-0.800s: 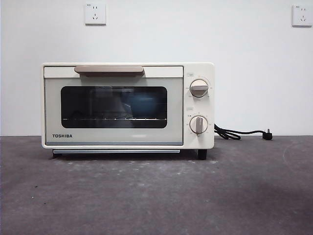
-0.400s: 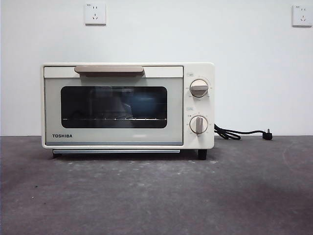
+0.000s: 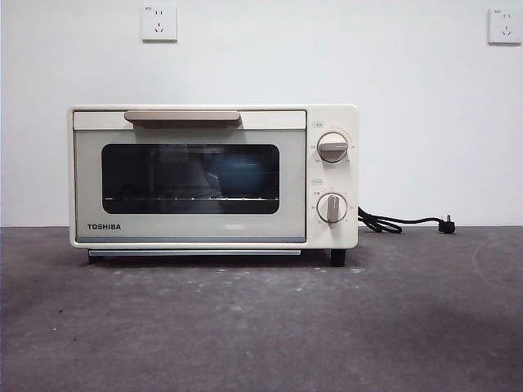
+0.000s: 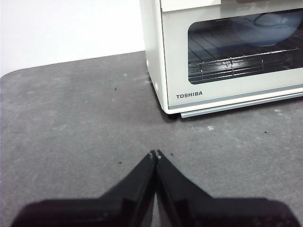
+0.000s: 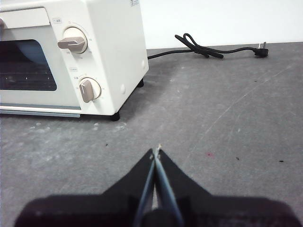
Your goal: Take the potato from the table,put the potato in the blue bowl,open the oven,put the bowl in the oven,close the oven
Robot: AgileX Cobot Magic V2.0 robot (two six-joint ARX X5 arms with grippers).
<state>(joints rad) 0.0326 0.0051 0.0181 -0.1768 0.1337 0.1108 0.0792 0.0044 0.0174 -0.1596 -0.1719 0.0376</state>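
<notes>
A: Both end effectors parked, jaws pressed together, nothing in either. Left end effector sits low over the counter near the oven's left front corner; right end effector is out by the knob side, well clear.

B: Oven door's flush, handle up top. Where's the bowl?

A: Blue bowl is behind the glass, on the wire rack, right of centre. Left wrist cam catches it too, pale blue thru the window. Potato — can't see it; likely down in the bowl, but the glass is too dark to tell.

B: So what's left, imo?

A: Looks like the closing step's at its end, task nearly done or done. To finish well: check the door seam is even all along the top edge, no gap at the handle. If it needs a nudge, push w/ closed tips on the handle's middle, straight toward the far wall, gently, so the oven doesn't slide back on the counter.

B: And the cord?

A: Far right, behind, out of the way.
</notes>
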